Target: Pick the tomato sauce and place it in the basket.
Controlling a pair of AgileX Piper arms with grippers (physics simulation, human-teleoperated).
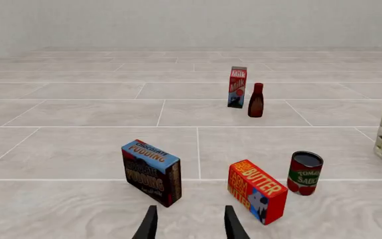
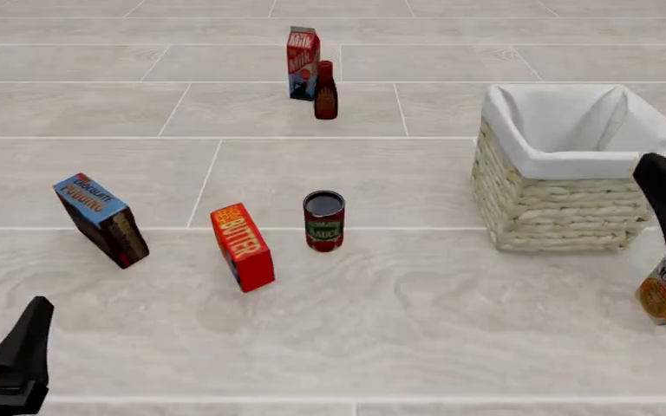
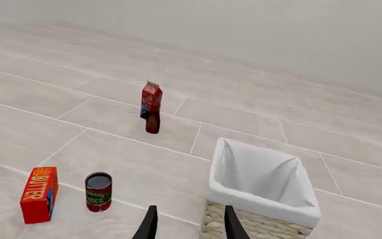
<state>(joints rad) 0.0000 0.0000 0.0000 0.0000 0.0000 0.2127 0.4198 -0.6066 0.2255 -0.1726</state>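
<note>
Left gripper (image 1: 189,226) hangs spread and empty; ahead and to its right, past the butter box (image 1: 256,191), stands the sauce can (image 1: 304,173), a red-labelled cylinder with a green band and dark metal top. Right gripper (image 3: 189,224), fingers parted, holds nothing on the near side of the woven, cloth-lined basket (image 3: 260,196).

The black left gripper (image 1: 189,224) has its two thin fingers parted with nothing between them; in the front view it sits low at the near left corner. The black right gripper (image 3: 189,223) is also spread apart and holds nothing.
</note>
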